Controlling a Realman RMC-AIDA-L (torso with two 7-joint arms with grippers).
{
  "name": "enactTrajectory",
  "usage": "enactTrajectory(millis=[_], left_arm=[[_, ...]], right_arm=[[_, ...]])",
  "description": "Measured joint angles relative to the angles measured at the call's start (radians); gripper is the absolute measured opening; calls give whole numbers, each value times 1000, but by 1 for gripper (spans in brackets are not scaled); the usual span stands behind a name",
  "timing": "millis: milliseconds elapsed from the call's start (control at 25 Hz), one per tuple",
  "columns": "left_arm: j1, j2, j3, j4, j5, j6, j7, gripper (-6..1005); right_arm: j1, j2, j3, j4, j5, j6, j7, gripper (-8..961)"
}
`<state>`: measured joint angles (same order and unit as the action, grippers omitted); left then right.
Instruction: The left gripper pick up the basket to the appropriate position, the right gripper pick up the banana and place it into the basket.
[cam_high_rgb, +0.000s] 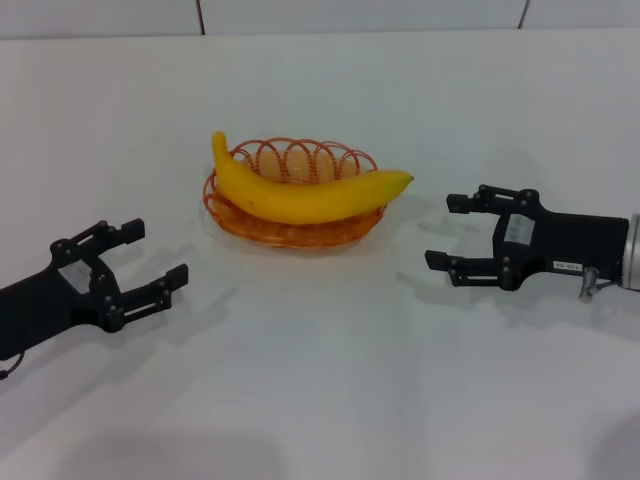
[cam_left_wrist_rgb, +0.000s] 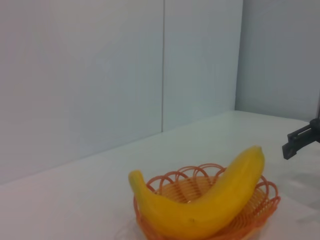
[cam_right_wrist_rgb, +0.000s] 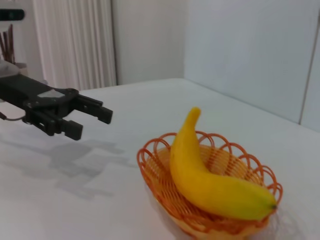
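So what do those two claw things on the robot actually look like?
Both are black two-fingered claws built from jointed links. The left gripper has screw-studded fingers. The right gripper carries small white labels on its body and joins a silver-grey wrist.

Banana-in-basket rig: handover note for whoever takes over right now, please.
Left gripper: fingers open, empty, low over the table to the left of the basket.
Right gripper: fingers open, empty, to the basket's right, pointing at it.
Banana: lying lengthwise across the basket, ends resting over the rim, greenish tip toward the right gripper.
Done: basket placed mid-table, banana in it.
Left: nothing visible beyond parking the arms.
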<state>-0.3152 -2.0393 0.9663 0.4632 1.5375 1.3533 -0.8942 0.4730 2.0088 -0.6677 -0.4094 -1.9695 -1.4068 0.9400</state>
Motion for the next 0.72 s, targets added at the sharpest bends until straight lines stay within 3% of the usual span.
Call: enactTrajectory(millis=[720], left_arm=[[-15,-1,0,-22,0,0,17,845]], right_arm=[[-17,-4,55,1,12,-9,0,834]])
